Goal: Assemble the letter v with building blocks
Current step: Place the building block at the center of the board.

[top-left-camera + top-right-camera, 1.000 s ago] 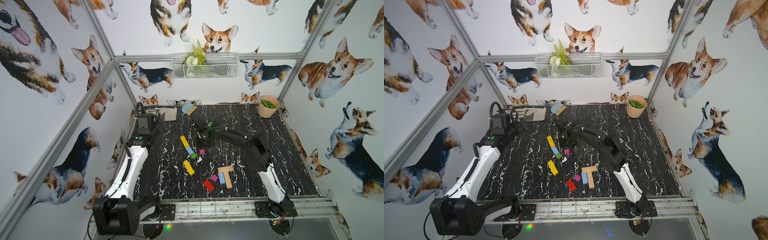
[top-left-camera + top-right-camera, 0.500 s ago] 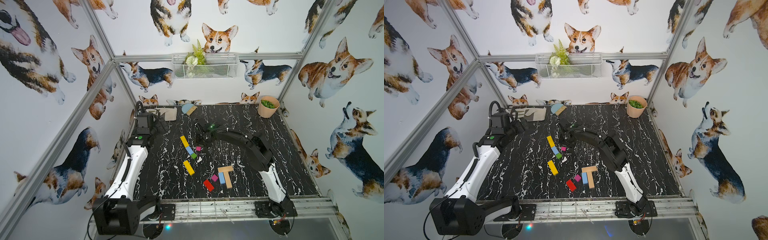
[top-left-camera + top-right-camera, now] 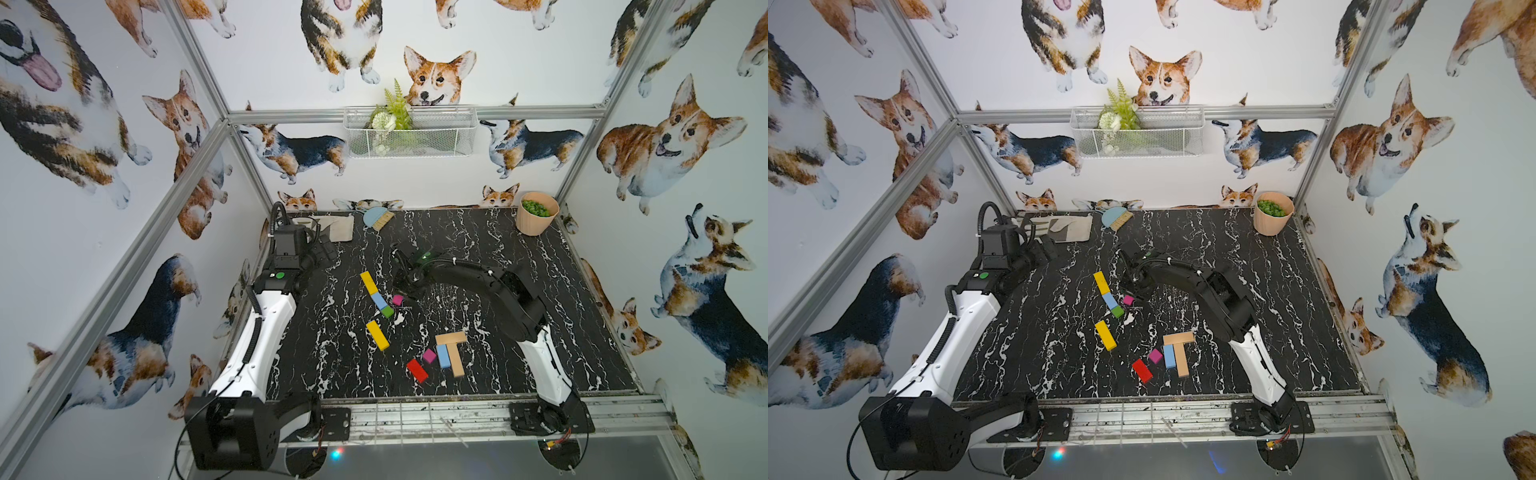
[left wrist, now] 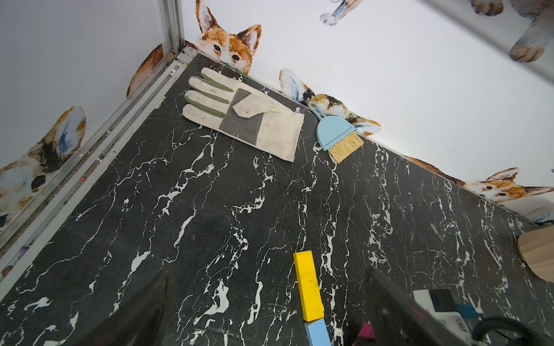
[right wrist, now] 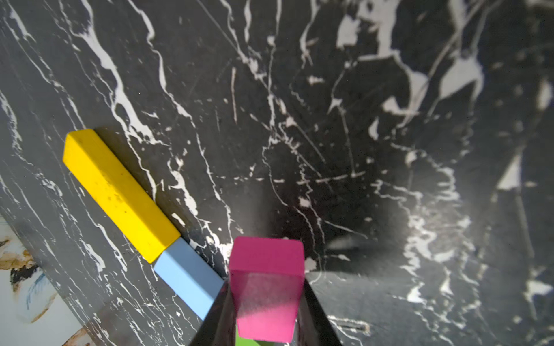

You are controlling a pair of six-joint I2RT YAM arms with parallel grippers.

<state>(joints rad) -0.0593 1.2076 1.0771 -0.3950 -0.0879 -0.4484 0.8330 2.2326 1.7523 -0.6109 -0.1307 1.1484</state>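
A yellow bar (image 3: 368,282), a light blue block (image 3: 378,301) and a green stub (image 3: 387,311) lie end to end in a slanted row in both top views. My right gripper (image 5: 266,302) is shut on a magenta block (image 5: 266,269), held just right of the blue and green blocks (image 3: 1128,299). Nearer the front lie a second yellow bar (image 3: 377,335), two tan bars (image 3: 451,338) in a T, another light blue block (image 3: 443,356), a magenta stub (image 3: 429,355) and a red block (image 3: 417,370). My left gripper (image 4: 269,314) hangs open at the far left, empty.
A work glove (image 3: 338,226) and a small blue brush (image 3: 376,217) lie at the back left. A peach pot (image 3: 536,218) with green bits stands in the back right corner. A wire basket (image 3: 409,137) hangs on the back wall.
The right gripper has carried the magenta block a little to the left, closer to the blue and green blocks. The left arm has not moved.
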